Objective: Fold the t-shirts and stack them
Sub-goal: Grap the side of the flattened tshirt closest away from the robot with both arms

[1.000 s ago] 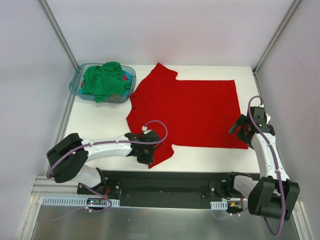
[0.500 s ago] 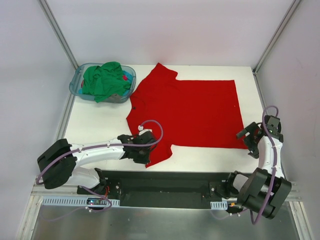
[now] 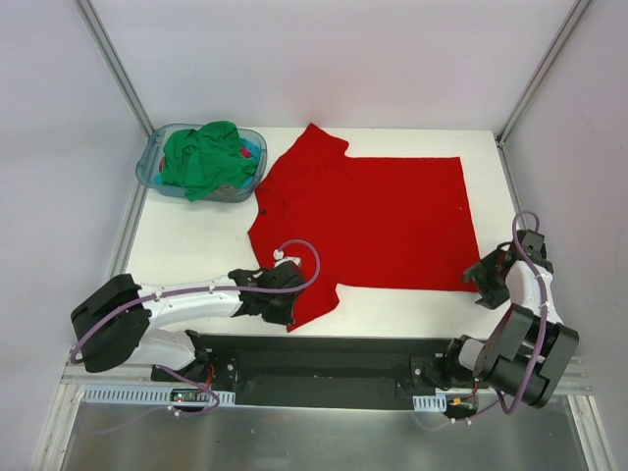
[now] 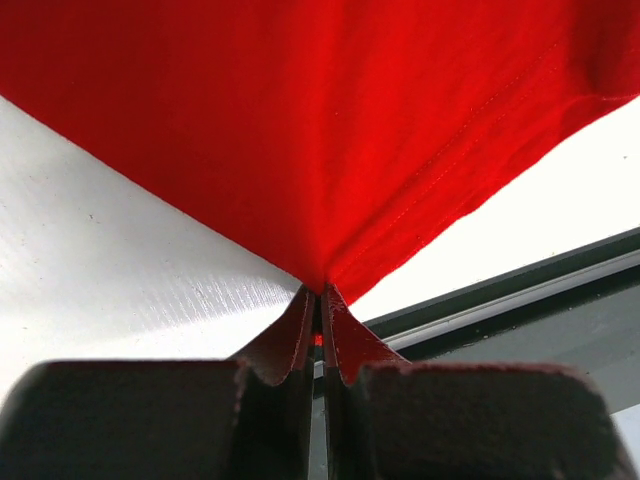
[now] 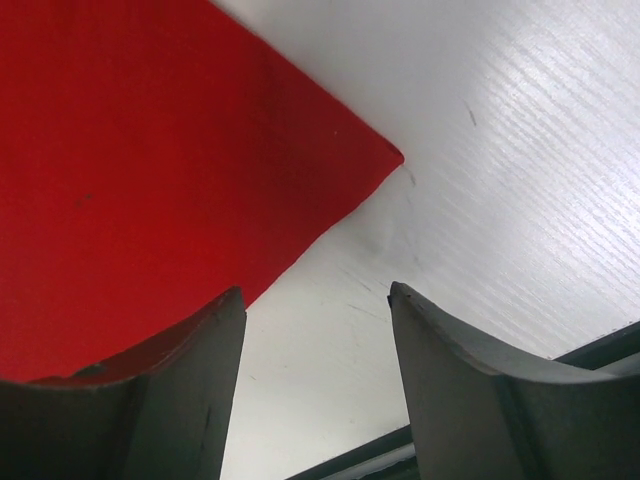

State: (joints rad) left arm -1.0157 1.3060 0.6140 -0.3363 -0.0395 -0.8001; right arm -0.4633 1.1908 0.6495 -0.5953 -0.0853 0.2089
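Note:
A red t-shirt [image 3: 373, 221] lies spread flat on the white table [image 3: 196, 245]. My left gripper [image 3: 287, 312] is shut on the tip of the shirt's near sleeve; in the left wrist view the red cloth [image 4: 330, 140] runs into the closed jaws of that gripper [image 4: 320, 295]. My right gripper [image 3: 488, 285] is open and empty, low over the table beside the shirt's near right hem corner [image 5: 385, 155]. In the right wrist view the gripper [image 5: 315, 295] straddles bare table just short of that corner.
A clear blue basket [image 3: 157, 162] at the back left holds a crumpled green t-shirt [image 3: 206, 157] and other clothes. The table's near edge and the black mounting rail [image 3: 324, 358] lie just in front of both grippers. Metal frame posts stand at the back corners.
My right arm swung out to the right, then settled low by the shirt's near right corner. My left gripper stayed nearly still with the sleeve.

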